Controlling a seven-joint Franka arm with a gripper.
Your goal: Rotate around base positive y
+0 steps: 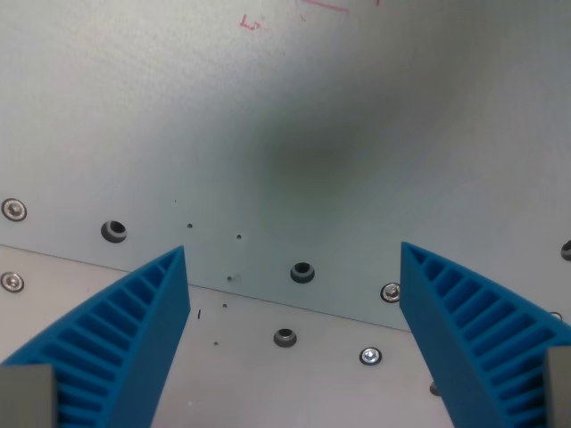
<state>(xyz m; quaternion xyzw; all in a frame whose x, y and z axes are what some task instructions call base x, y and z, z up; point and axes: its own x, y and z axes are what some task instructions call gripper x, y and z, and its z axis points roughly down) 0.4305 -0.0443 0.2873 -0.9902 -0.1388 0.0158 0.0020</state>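
Looking down past 2 blue ribbed fingers, spread wide apart and gripping nothing, gripper hanging over bare surface. Showing between the tips only a pale metal table, crossed by a seam between 2 plates. Holding several open screw holes and bright screw heads along that seam, plus faint red marks near the top edge. Seeing no object to handle: the task's thing being the arm's own pose, a turn about base y. Judging progress impossible from 1 tilted view; possibly partway, remainder unknown.
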